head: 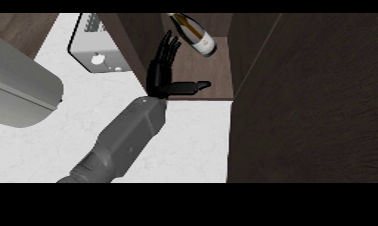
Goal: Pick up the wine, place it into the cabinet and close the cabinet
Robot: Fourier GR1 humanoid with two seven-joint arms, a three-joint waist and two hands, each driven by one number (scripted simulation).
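Single head cam, steep downward look at counter (184, 135) and open cabinet (221, 70), close.

A single grey forearm (125, 140) is seen, rounded and tapering slightly toward the wrist, its surface smooth and matt with a faint lighter sheen along the upper side. A darker band is made out near its lower end, where the casing thickens. At the wrist it is joined to a black hand (161, 77), built of slim segmented fingers and a thicker thumb, all uniformly black.
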